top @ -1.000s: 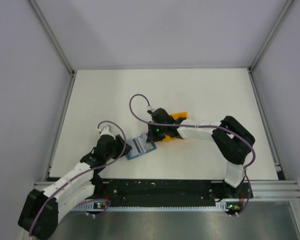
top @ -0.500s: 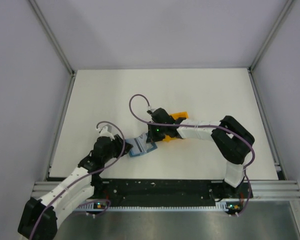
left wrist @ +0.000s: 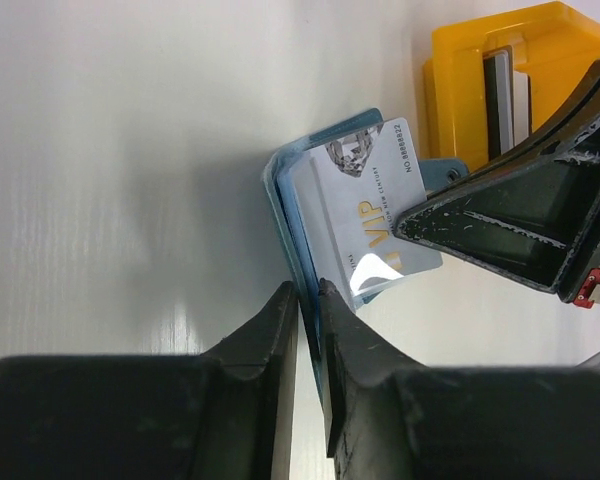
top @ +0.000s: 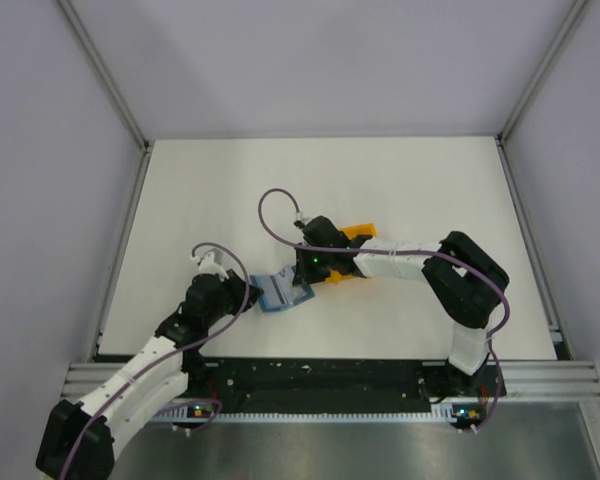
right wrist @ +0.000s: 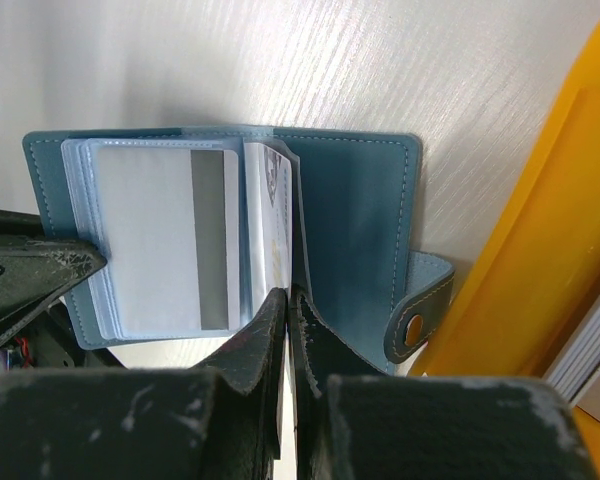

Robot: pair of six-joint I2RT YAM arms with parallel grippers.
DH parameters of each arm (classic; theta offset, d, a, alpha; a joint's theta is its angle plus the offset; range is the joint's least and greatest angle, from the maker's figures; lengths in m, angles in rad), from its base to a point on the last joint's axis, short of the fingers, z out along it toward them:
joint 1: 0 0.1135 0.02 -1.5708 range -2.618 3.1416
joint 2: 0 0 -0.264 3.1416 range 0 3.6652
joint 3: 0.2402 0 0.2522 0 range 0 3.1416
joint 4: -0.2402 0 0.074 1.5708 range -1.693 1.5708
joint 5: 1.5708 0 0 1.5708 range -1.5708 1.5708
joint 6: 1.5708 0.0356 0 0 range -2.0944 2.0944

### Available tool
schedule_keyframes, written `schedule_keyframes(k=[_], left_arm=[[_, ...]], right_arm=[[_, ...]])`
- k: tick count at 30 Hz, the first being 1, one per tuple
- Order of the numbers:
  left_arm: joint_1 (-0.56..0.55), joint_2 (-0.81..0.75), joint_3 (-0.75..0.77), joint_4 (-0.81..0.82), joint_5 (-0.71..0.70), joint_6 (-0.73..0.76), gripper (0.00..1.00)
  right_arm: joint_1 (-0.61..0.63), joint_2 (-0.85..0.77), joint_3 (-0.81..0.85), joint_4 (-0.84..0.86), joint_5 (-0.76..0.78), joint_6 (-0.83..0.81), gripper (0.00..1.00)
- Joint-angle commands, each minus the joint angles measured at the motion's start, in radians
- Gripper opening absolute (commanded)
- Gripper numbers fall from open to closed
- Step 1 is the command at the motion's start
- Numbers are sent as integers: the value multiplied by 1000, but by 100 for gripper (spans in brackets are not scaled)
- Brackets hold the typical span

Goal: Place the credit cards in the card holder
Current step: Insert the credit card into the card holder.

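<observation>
With my left claw (left wrist: 308,300) pinching the edge of the open card holder (right wrist: 350,230) mid-frame on the bench (left wrist: 130,150), and my right claw (right wrist: 288,305) pressed together at the VIP card (left wrist: 365,215), I fear a skewed push could buckle the pocket and jam the card.

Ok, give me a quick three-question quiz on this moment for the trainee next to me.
1. True or false: the card holder lies open, with a striped card already in a pocket.
2. What stands beside the card holder with more cards in it? A) orange rack B) glass jar C) metal tray
3. Which end effector pinches the VIP card, and which one pinches the card holder's edge?

Key
1. True.
2. A.
3. The right end effector has the VIP card. The left end effector has the edge.
</observation>
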Motion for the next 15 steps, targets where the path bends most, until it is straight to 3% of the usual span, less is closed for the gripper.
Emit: schedule_keyframes(k=[1,8,12,13,15], left_arm=[[-3,25,-7,63,15,6,13],[-3,-13,-21,72,26,7,17],[-1,-31,-22,63,23,9,11],[-3,-33,-24,64,26,7,3],[-3,-28,-27,67,28,10,0]], right_arm=[[0,37,1,-46,13,-12,0],[0,37,0,-46,12,-12,0],[-2,37,0,-46,10,-12,0],[-2,39,0,-46,10,-12,0],[-2,37,0,-46,10,-12,0]])
